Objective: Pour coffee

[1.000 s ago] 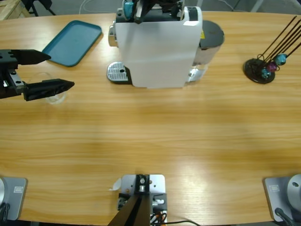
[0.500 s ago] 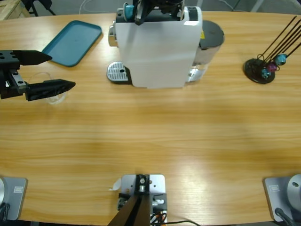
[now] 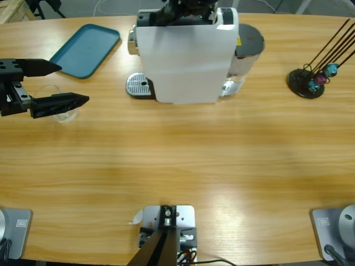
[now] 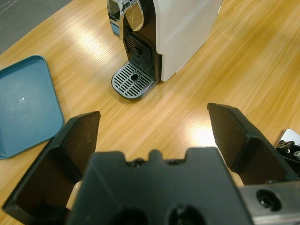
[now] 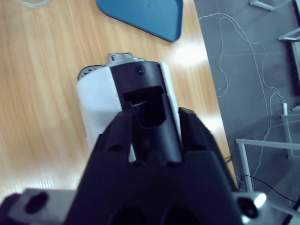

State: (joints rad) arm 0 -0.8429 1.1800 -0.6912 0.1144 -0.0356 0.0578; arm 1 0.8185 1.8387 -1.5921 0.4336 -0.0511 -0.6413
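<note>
High view: left end effector point(image 3: 58, 84) gapes over a glass point(image 3: 62, 112).

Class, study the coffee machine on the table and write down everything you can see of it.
The boxy white plastic coffee machine stands upright at the table's far edge. Its black front carries a chrome spout above a round metal drip grate, which holds no cup. A dark round part sits at its opposite end. The right hand hovers at its open black top slot.

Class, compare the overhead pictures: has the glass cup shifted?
No. The glass cup sits at the same spot below the teal tray, beneath the open left gripper.
</note>
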